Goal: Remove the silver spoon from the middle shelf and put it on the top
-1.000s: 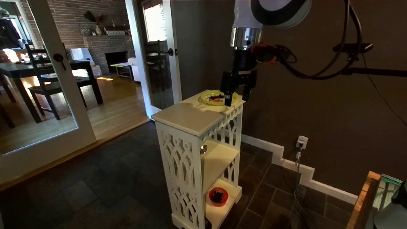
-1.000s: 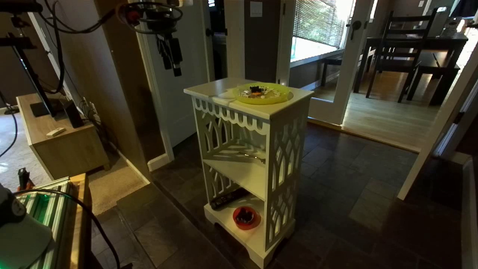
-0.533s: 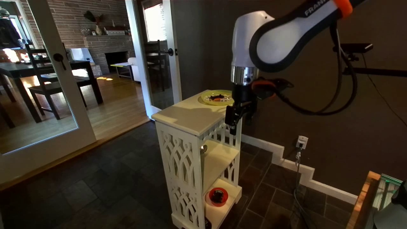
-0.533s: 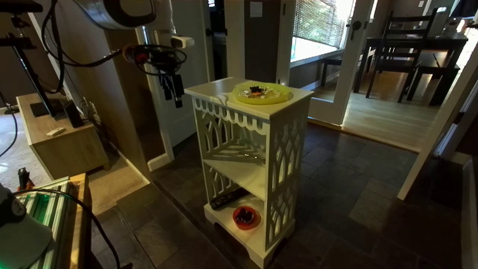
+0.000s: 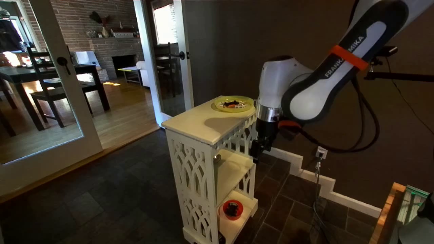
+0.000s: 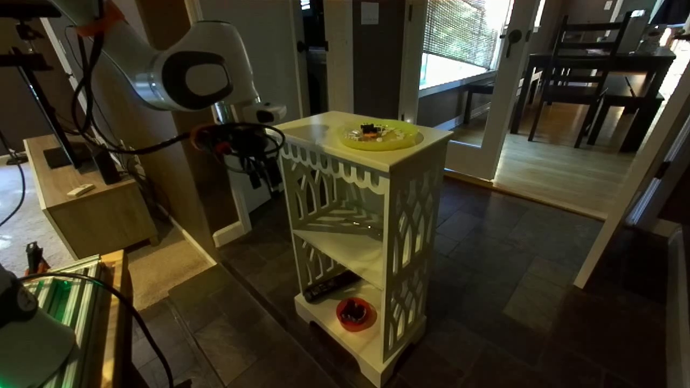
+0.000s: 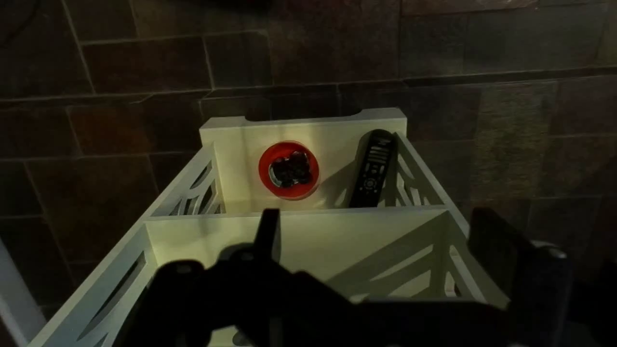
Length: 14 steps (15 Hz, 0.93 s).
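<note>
On the left, and in an exterior view alone, a wood-toned cabinet (image 6: 97, 221) bears a small pale object (image 6: 81, 190). The robot arm (image 6: 202, 105) comes next, its gripper (image 6: 272, 186) hanging near the open front of the cream stand (image 6: 386, 242); whether it touches the stand I cannot tell. In both exterior views the fingers merge into a dark clump, so it is the wrist view that tells their state: the two fingers (image 7: 496, 241) are spread wide and hold nothing, with parts of the stand visible between them. On the stand's lowest board (image 6: 323, 306) a black remote control (image 6: 330, 285) lies left of a red bowl (image 6: 356, 326) with dark contents (image 6: 353, 311); the wrist view reverses that order and brings out the remote's buttons. Above them the silver spoon (image 5: 217, 158) rests toward the back of the middle shelf (image 6: 345, 250): in an exterior view it is a thin glinting line (image 6: 360, 224) running toward the right-hand side, while in an exterior view only a rounded end (image 5: 217, 158) peeps past the front post (image 5: 213, 189). A grey bit (image 7: 239, 339) at the bottom edge of the wrist view is too cropped to name. The top (image 6: 312, 128) carries a yellow plate (image 6: 377, 145) of small black, orange and white pieces (image 6: 372, 131), seen from the exterior views alone. Furthest right, in an exterior view, a dark chair (image 6: 582, 78) stands beyond a glass door (image 6: 474, 161).
</note>
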Tool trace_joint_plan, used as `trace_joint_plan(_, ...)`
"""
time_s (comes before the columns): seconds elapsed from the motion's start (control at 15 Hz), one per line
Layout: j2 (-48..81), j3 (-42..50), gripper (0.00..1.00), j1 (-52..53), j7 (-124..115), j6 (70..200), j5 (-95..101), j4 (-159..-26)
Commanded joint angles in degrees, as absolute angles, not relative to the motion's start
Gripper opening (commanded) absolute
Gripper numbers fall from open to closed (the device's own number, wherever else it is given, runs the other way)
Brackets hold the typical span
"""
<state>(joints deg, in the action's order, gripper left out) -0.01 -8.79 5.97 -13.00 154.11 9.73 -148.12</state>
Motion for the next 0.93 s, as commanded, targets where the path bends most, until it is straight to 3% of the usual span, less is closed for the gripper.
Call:
trace_joint_plan(0.0,3.61,-5.41,1.00,4.75,-16.57,163.45,23.07,-150.57)
trace_joint_plan(0.27,8.38,2.34,1.00,5.55,-24.85,169.31,40.97,-148.38)
trace_joint_plan(0.33,6.03,-0.95,1.00,4.64,-20.61,166.91,33.96,-150.09)
trace_joint_plan(0.87,7.77,1.86,1.00,5.12,-22.48,168.58,38.60,-149.03)
